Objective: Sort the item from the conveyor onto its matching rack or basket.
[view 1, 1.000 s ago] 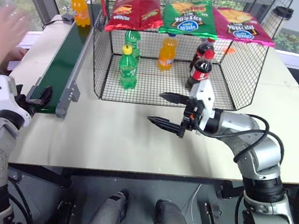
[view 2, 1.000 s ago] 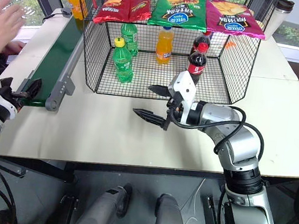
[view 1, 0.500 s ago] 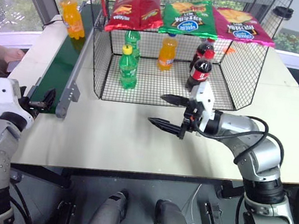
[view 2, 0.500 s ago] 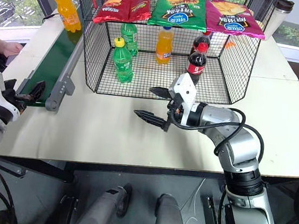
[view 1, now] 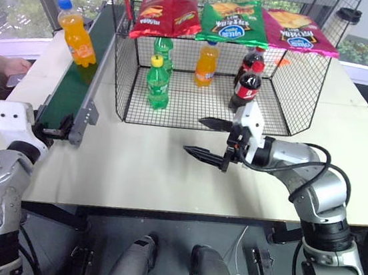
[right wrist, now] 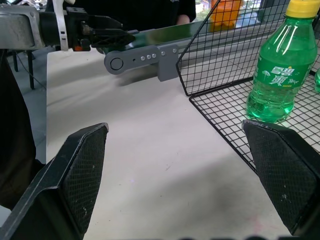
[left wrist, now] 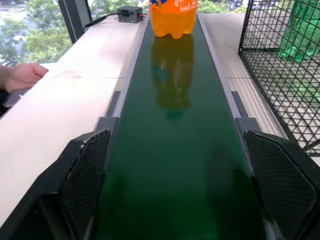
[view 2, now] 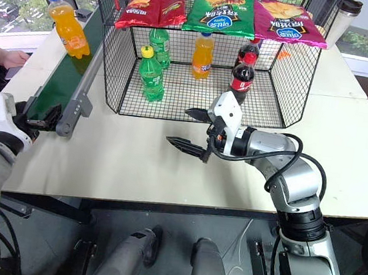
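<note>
At the upper left of the frame, the orange soda bottle stands upright on the conveyor, straight up-belt from the spread left claw; the right claw, also spread, is farther.

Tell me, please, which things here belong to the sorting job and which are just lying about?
Job:
- orange bottle on the conveyor
- wire basket
- left gripper, open at the conveyor's near end
- right gripper, open

Lying about:
- green bottles, cola bottles, another orange bottle in the basket
- chip bags on top
</note>
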`<state>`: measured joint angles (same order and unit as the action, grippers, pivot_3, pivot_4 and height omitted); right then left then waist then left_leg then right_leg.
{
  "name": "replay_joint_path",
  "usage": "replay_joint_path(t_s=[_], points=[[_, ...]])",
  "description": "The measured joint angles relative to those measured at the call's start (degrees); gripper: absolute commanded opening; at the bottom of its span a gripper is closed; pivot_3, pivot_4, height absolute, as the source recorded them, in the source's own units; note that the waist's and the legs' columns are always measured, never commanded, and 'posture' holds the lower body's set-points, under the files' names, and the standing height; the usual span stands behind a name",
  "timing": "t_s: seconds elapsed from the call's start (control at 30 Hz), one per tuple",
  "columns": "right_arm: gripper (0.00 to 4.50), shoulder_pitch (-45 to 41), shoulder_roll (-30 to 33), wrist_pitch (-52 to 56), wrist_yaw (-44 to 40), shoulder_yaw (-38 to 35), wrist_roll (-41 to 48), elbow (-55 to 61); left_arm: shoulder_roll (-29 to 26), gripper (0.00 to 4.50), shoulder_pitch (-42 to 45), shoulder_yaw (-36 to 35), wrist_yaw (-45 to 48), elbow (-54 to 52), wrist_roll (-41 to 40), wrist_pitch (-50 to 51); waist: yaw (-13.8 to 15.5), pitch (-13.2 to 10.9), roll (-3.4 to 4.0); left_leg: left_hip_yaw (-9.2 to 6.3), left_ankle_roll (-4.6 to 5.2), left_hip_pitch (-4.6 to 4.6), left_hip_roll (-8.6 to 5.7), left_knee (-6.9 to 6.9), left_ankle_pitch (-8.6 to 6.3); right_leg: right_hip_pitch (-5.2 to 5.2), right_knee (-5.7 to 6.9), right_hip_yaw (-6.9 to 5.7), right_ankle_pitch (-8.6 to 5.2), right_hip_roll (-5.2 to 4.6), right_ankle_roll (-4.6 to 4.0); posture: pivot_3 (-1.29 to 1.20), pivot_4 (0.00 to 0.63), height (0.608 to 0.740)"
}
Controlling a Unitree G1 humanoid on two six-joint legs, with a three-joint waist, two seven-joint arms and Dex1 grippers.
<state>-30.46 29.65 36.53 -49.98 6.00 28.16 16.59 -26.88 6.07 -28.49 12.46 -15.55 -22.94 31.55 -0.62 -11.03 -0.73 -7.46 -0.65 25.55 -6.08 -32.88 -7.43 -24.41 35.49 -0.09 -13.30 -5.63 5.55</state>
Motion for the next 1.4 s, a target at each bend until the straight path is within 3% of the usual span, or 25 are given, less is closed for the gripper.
replay_joint_path(t_s=[1.07,1.23,1.4], points=[[4.44,0.8,0.2,-0.3,0.6,0.4,-0.5,0.0,0.5,4.5,5.6,-0.3,-3.2,3.9,-1.4,-1.2,0.0,0.0,-0.01,0.01,0.0,-0.02,-0.01,0.0,0.0,0.01,0.01,-0.02,0.01,0.02,0.01,0.0,0.15,0.738],[4.5,1.2,0.5,-0.3,0.7,0.4,-0.6,0.0,0.3,3.0,5.2,0.2,0.6,4.1,-2.9,-1.9,0.1,0.0,0.0,0.0,0.0,-0.01,-0.01,0.0,0.0,0.0,0.01,-0.03,0.02,0.02,0.01,0.0,0.15,0.738],[4.5,1.2,0.7,-0.3,0.8,0.4,-0.6,0.1,0.4,3.0,5.1,0.2,3.7,2.8,-7.6,0.2,0.1,0.0,-0.01,-0.01,0.0,0.0,-0.01,0.0,0.0,0.02,0.0,-0.03,0.01,0.02,0.01,0.0,0.15,0.738]])
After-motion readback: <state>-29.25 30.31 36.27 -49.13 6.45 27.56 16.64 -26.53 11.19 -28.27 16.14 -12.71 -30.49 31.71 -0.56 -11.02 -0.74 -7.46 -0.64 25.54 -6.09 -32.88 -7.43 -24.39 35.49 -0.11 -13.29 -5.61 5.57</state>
